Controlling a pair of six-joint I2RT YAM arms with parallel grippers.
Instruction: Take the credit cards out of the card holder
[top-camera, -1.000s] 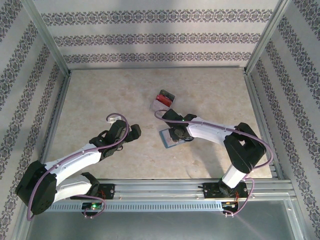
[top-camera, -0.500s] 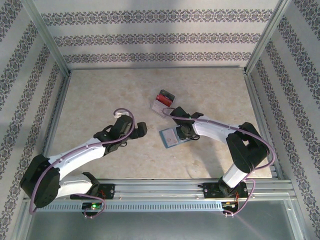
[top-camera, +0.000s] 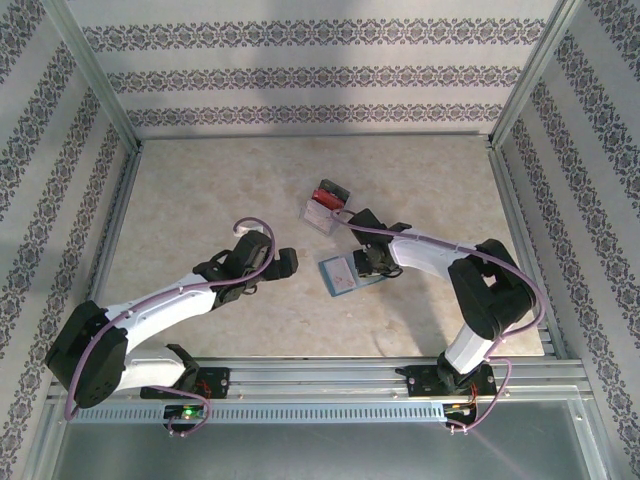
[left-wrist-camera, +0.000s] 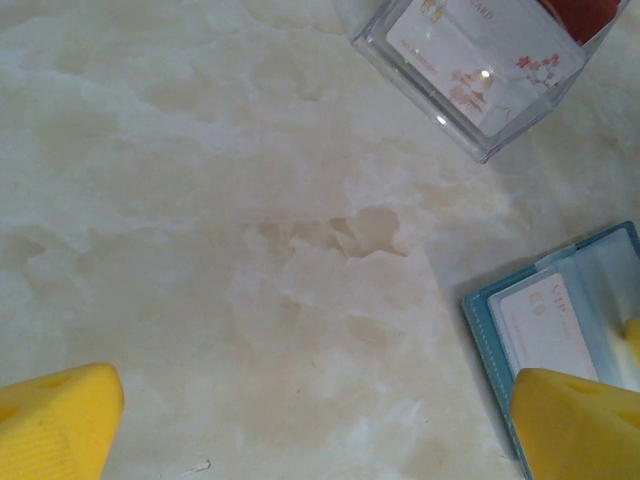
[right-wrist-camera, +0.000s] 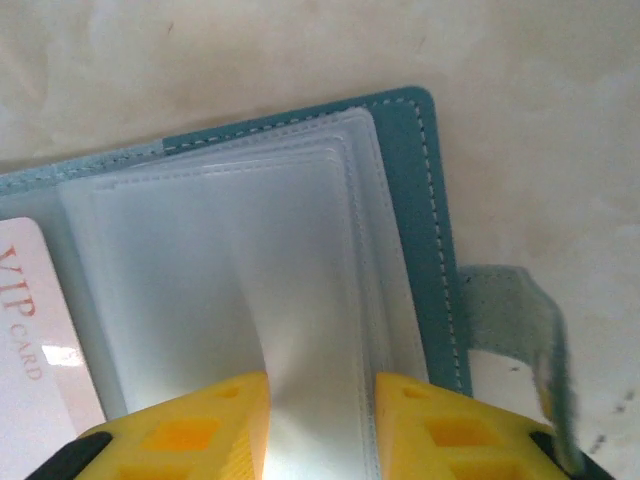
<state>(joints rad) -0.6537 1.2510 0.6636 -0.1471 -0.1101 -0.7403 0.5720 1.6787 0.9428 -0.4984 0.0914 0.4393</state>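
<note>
Marble table (top-camera: 200, 190), clear box (top-camera: 322, 208) just beyond open card holder (top-camera: 340, 274)

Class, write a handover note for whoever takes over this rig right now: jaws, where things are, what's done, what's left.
Left gripper: jaws open, empty, above the table beside the card holder.
Right gripper: jaws part open, empty, over the clear sleeves of the holder.
Done: holder lies open on the table.
To do: VIP card sits in its sleeve; pull it out.
</note>
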